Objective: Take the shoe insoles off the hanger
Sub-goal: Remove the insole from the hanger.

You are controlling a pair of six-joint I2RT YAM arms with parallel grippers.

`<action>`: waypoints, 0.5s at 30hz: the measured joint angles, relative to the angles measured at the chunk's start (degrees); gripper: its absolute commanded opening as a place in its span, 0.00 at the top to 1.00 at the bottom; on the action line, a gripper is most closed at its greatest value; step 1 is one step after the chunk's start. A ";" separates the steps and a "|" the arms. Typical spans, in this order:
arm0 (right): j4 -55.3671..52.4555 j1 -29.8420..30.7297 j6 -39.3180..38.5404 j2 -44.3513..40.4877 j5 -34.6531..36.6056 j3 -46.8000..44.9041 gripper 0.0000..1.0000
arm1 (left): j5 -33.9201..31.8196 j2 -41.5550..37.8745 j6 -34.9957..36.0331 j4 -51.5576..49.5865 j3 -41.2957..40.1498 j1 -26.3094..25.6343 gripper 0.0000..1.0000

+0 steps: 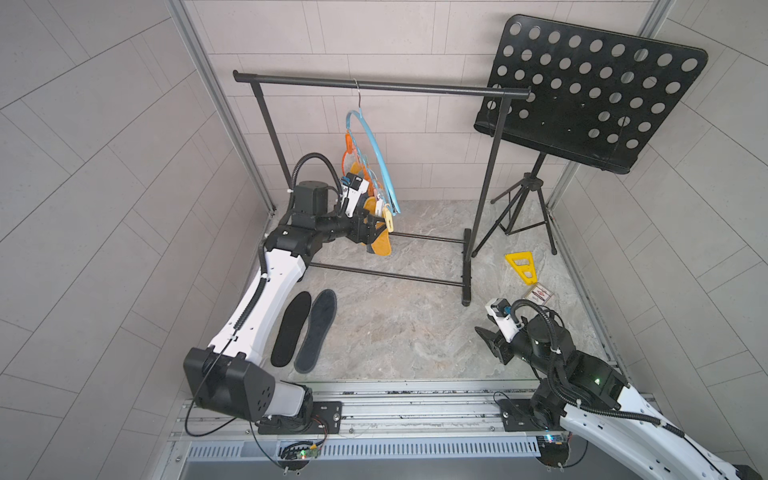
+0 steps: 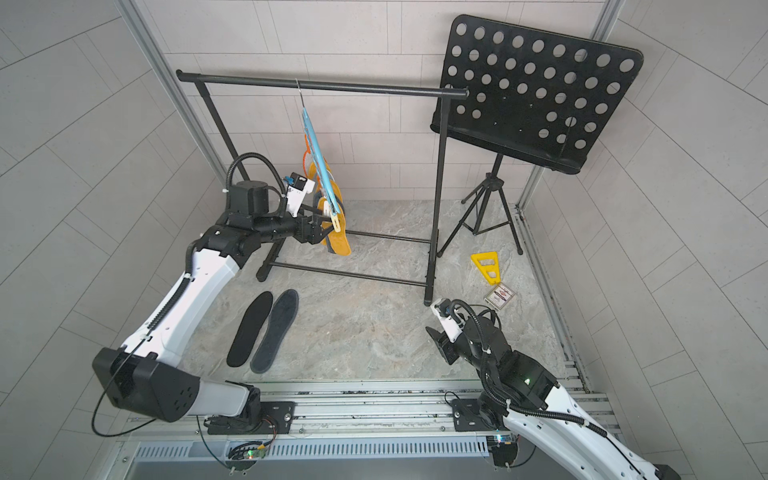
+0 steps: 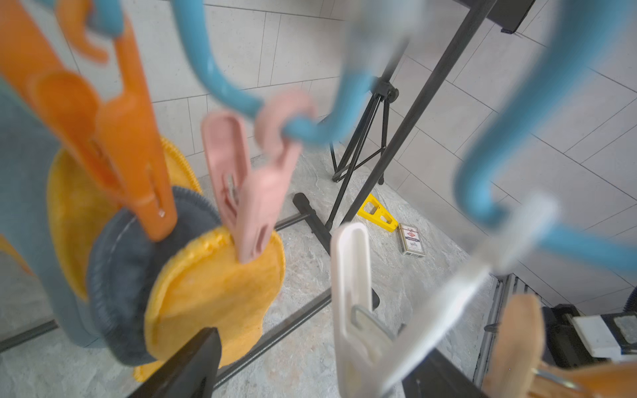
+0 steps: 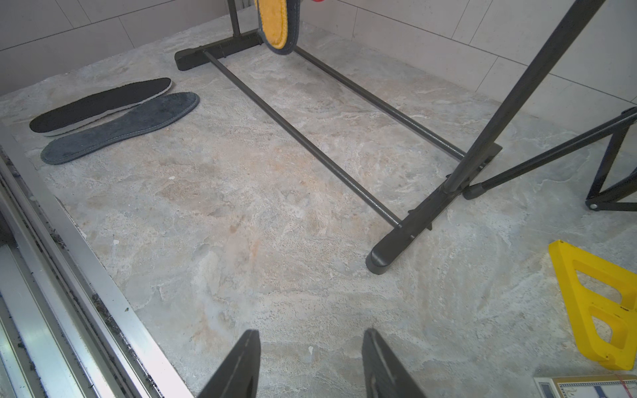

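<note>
The light-blue hanger [image 1: 376,153] [image 2: 322,174] hangs by its hook from the black rack. Shoe insoles hang clipped below it: an orange-yellow one [image 1: 381,246] [image 3: 213,296] under a pink clip [image 3: 251,206], and a dark grey one [image 3: 117,275] under an orange clip [image 3: 131,155]. My left gripper [image 1: 376,230] [image 3: 313,372] stands open at the hanger's low end. A white clip [image 3: 351,310] sits between its fingers, unsqueezed. A black insole [image 1: 291,328] [image 4: 100,103] and a dark grey insole [image 1: 316,330] [image 4: 120,125] lie on the floor. Low at the front right, my right gripper [image 1: 484,336] [image 4: 310,361] is open and holds nothing.
The black garment rack [image 1: 374,85] has two floor bars [image 4: 303,144] between its feet. A perforated music stand [image 1: 590,91] on a tripod stands at the back right. A yellow triangular piece [image 1: 521,268] and a small card box [image 1: 538,294] lie near the right arm.
</note>
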 measured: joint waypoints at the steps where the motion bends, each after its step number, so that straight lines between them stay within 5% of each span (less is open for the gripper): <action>1: 0.00 0.00 0.00 0.00 0.00 0.00 0.48 | -0.46 -1.99 0.22 -0.24 -2.56 0.00 0.12; 9: 0.02 0.00 0.00 -0.20 0.02 0.00 0.47 | -6.14 -18.97 2.21 -6.29 -25.49 -1.09 0.12; 15: 0.02 0.00 0.00 -0.02 0.00 0.00 0.46 | -16.09 -27.89 1.60 -12.59 -31.82 -3.48 0.15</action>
